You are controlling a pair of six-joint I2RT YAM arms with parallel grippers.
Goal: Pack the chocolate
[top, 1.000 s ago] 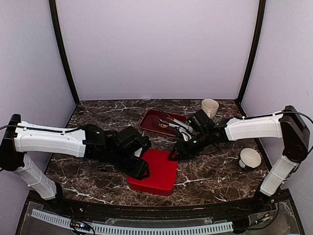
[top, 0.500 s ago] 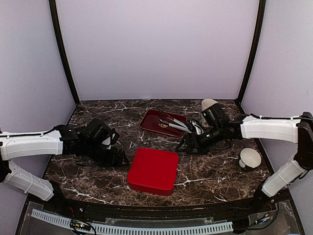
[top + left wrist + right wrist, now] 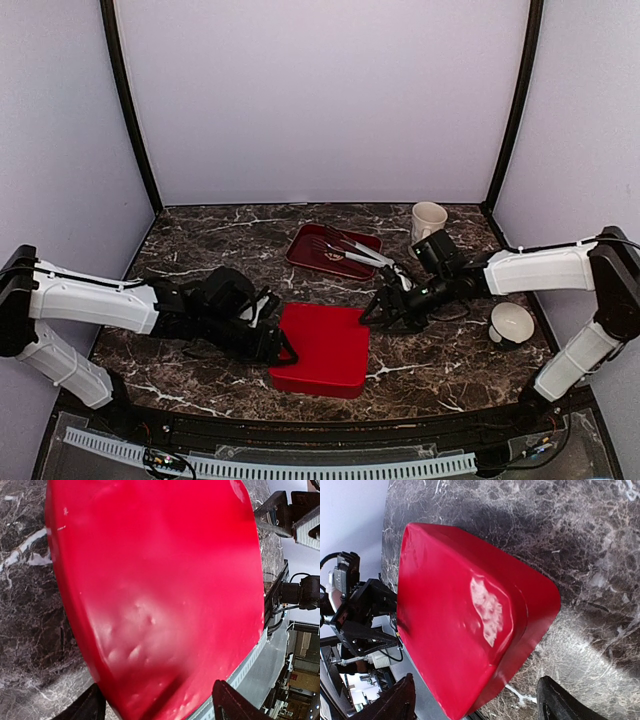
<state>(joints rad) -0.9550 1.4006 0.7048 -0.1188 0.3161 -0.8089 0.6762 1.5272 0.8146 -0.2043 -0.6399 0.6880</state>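
Observation:
No chocolate shows in any view. A shut red box (image 3: 322,350) lies on the marble table near the front middle. It fills the left wrist view (image 3: 150,580) and shows in the right wrist view (image 3: 465,630). My left gripper (image 3: 281,349) is open at the box's left edge, its jaws wide on either side of that edge (image 3: 157,711). My right gripper (image 3: 379,309) is open and empty just off the box's far right corner (image 3: 476,706).
A dark red tray (image 3: 305,247) with metal tongs (image 3: 352,250) lies behind the box. A cream mug (image 3: 429,220) stands at the back right. A white cup (image 3: 511,323) sits on the right, near my right arm.
My left arm drew back to the left, then came right again to the box's left edge. The box has shifted slightly right. My right gripper pulled back, then came closer to the box's corner.

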